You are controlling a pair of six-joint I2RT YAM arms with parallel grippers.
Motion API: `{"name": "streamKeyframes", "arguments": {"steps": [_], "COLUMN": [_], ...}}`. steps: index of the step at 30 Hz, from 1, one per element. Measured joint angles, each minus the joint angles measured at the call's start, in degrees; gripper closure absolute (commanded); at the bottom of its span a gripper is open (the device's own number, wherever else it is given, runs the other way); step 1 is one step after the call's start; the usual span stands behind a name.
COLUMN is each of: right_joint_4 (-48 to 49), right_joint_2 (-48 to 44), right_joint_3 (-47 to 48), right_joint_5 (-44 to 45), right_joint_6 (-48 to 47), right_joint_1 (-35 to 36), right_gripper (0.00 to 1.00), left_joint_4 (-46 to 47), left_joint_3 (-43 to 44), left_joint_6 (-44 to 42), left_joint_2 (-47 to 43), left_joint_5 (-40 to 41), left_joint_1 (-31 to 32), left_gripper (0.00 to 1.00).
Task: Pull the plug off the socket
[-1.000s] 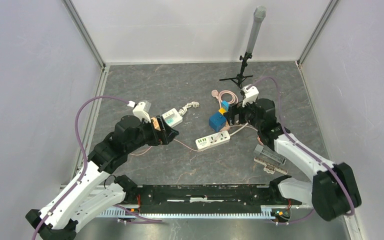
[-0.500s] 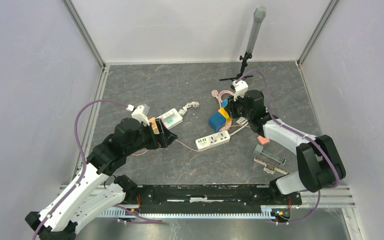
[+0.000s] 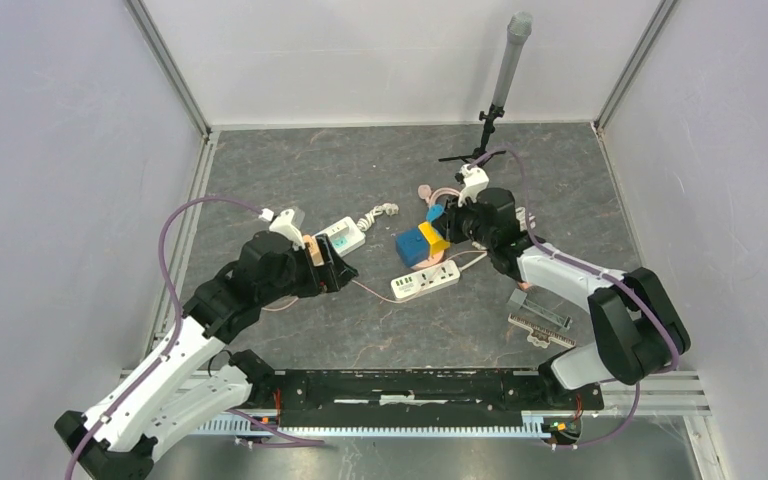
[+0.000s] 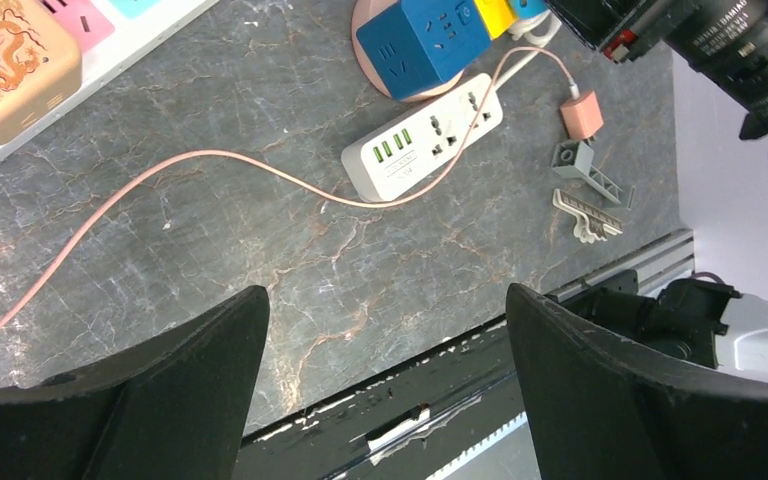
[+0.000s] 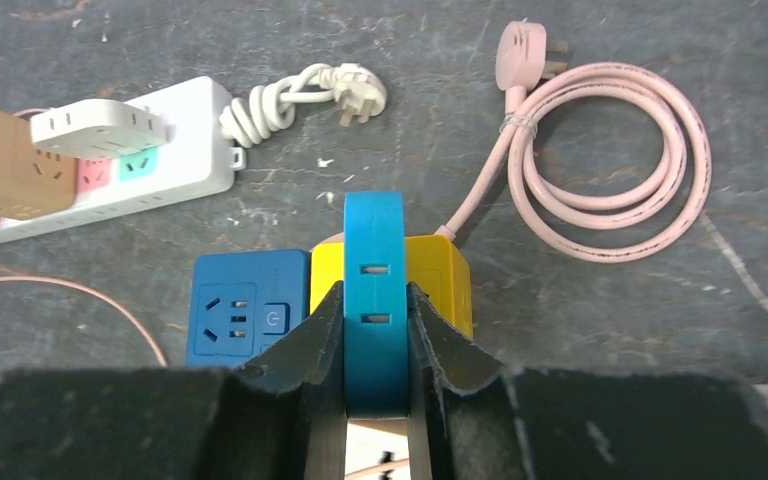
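Clutter nearest the bases: grey comb-like parts (image 3: 540,320), not my concern. Next out, the white power strip (image 3: 425,280) w/ a thin pink cable (image 4: 210,160) running across it.

L side: left gripper (image 4: 385,300) hangs above bare tabletop, fingers spread wide, nothing btwn them.

Further out, the job itself. My right gripper (image 5: 375,295) is pinching the light-blue plug (image 5: 374,230), one pad on each flat face. The plug sits against the yellow socket block (image 5: 440,275), which is joined to the blue cube (image 5: 235,320). I can't see the pins.

Handling, my guess: plug is hard plastic, stiff, light, and smooth on the faces, so pads could slide if I yank. Hold is on the flat sides, which I think is right; a hold low by the socket face would give less twist. Resistance should come from pin friction only. The block looks light too, so it'll prob lift w/ the plug unless pinned. L arm is free for that. Pull straight along the pins, no rocking.

Beyond: coiled pink cord (image 5: 610,170), white multi-socket strip (image 5: 160,160), then the tripod stand (image 3: 495,100) at the back.
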State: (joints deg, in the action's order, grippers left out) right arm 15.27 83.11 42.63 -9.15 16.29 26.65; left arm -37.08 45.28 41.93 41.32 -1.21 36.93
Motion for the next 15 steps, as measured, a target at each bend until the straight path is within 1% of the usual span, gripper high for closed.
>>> {"name": "streamKeyframes", "arguments": {"steps": [3, 5, 7, 10, 12, 15], "right_joint_4": [1.51, 2.64, 3.65, 4.20, 3.45, 2.25], "right_joint_2": [0.00, 0.00, -0.07, -0.46, -0.66, -0.68], "right_joint_3": [-1.07, -1.73, -2.32, -2.97, -3.04, -2.91], "right_joint_5": [1.66, 2.97, 4.17, 5.70, 6.14, 7.89], "right_joint_6": [3.63, 6.16, 7.87, 9.42, 9.66, 8.90], "right_joint_1": [2.12, 3.41, 4.50, 6.14, 7.45, 8.74], "right_gripper": [0.80, 0.78, 0.73, 0.58, 0.51, 0.46], "left_joint_4": [0.90, 2.08, 3.48, 7.02, 10.54, 14.69], "left_joint_3": [0.00, 0.04, 0.07, 0.00, -0.52, -0.94], "left_joint_6": [0.33, 0.63, 0.79, 1.40, 1.95, 2.34], "left_joint_2": [2.03, 3.93, 6.21, 10.75, 13.46, 17.88], "left_joint_5": [0.83, 1.11, 1.09, 1.01, 0.63, 0.02], "left_joint_1": [0.00, 0.00, 0.00, 0.00, 0.00, 0.00], "left_gripper": [0.05, 0.01, 0.00, 0.00, 0.00, 0.00]}}
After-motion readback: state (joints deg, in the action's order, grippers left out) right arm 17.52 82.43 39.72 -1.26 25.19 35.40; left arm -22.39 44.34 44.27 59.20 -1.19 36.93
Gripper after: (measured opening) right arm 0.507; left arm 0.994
